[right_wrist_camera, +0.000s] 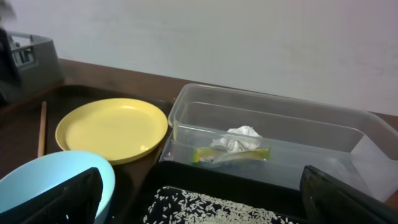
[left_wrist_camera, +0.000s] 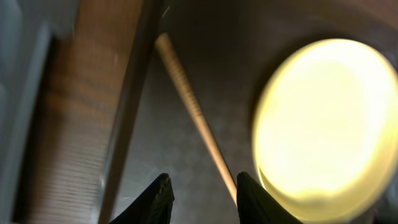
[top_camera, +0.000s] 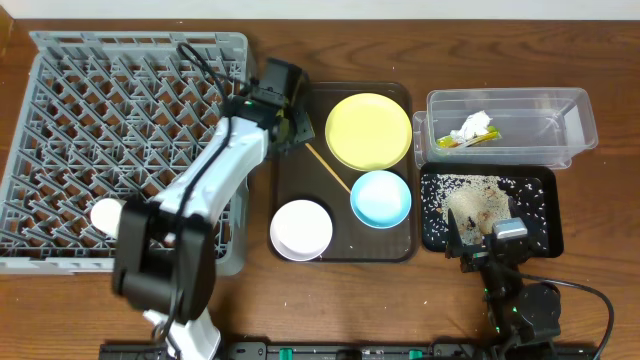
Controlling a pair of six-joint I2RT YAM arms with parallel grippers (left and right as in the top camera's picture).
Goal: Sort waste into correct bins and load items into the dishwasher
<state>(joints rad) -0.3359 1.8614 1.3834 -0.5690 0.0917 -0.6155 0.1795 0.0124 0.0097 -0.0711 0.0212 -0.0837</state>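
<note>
1. Underneath, a wooden surface (top_camera: pixel 600 285) carries everything.
2. The grey rack (top_camera: pixel 70 80) fills the left side, and the left arm reaches across its right edge.
3. A brown tray (top_camera: pixel 348 242) sits just right of the rack.
4. The clear tub (top_camera: pixel 560 120) stands at the far right, with the black tray (top_camera: pixel 538 215) just in front of it.
5. The yellow plate (top_camera: pixel 369 131) lies in the brown tray's far right. The blue bowl (top_camera: pixel 381 197) is just in front of it, and the white bowl (top_camera: pixel 301 229) is at the near left corner.
6. The right fingers (right_wrist_camera: pixel 62 199) are spread wide, holding nothing, over the black tray's near edge.
7. The left fingers (left_wrist_camera: pixel 160 198) hang low over the brown tray's far left, partly spread and pinching nothing.
8. The white cup (top_camera: pixel 105 213) sits in the rack's near left part.
9. One chopstick (top_camera: pixel 328 167) lies slantwise on the brown tray, left of the plate, and runs in beside the left arm's right-hand finger.
10. Crumpled paper (top_camera: pixel 475 124) and the wrapper (top_camera: pixel 468 141) lie together in the tub's left half.
11. Rice (top_camera: pixel 480 200) is heaped and scattered in the black tray.
</note>
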